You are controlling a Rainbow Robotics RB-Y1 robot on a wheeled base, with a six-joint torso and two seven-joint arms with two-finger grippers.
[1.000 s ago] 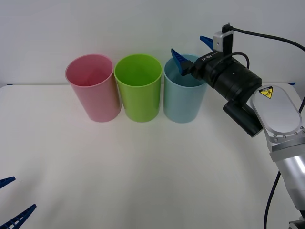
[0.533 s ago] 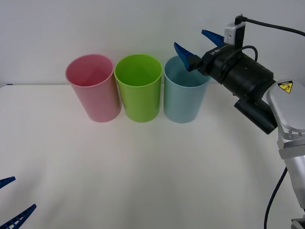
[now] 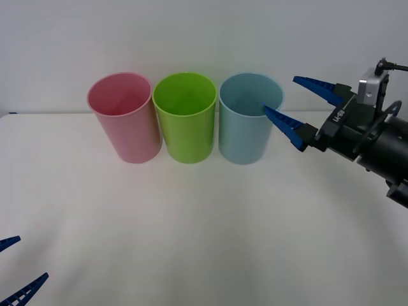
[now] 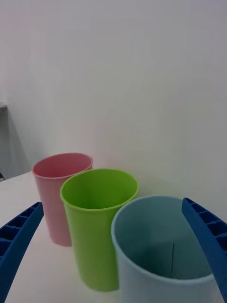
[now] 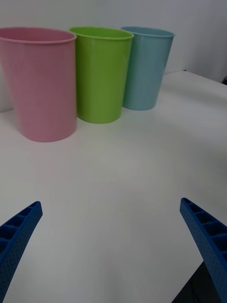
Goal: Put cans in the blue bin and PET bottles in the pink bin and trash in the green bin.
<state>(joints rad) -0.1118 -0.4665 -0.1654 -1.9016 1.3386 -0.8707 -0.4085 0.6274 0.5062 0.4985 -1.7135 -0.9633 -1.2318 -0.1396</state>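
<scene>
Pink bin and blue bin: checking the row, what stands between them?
The green bin, between pink bin and blue bin, in the front view.

Front camera looks down from above across the table [image 3: 191,223]. Right wrist sits close, above the bin rims; left wrist low, near the table's front edge. All share the pink bin [image 3: 124,118], green bin [image 3: 186,118], blue bin [image 3: 245,121].

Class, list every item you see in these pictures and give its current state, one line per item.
Pink bin: upright, leftmost in the row.
Green bin: upright, middle of the row.
Blue bin: upright, rightmost in the row.
Right gripper: open, empty, raised beside the blue bin.
Left gripper: open, empty, low at the near left of the table.
</scene>
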